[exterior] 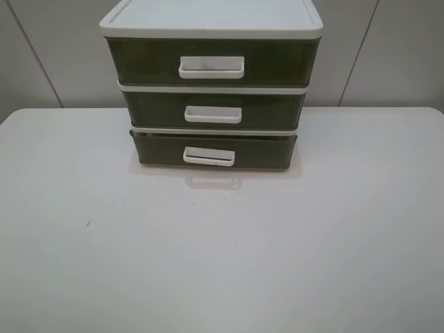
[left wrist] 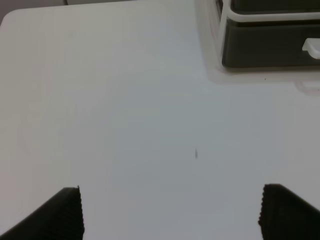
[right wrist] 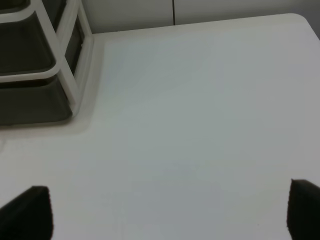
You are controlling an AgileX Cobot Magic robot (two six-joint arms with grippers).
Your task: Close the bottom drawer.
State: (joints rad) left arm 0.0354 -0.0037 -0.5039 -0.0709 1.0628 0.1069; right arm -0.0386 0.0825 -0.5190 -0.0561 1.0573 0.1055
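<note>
The bottom drawer (exterior: 214,150) is dark smoky plastic with a white loop handle (exterior: 209,156). It is the lowest tier of the white-framed drawer unit (exterior: 211,28) at the back middle of the table. Its front stands slightly forward of the drawers above. It also shows in the left wrist view (left wrist: 270,45) and in the right wrist view (right wrist: 30,102). My left gripper (left wrist: 170,212) is open and empty over bare table, well short of the drawer. My right gripper (right wrist: 170,212) is open and empty too, off to the unit's right side. Neither gripper shows in the exterior view.
The white table (exterior: 222,250) stretches in front of the unit. A small dark speck (exterior: 87,224) lies on it at the left. A pale panelled wall (exterior: 402,48) stands behind the table.
</note>
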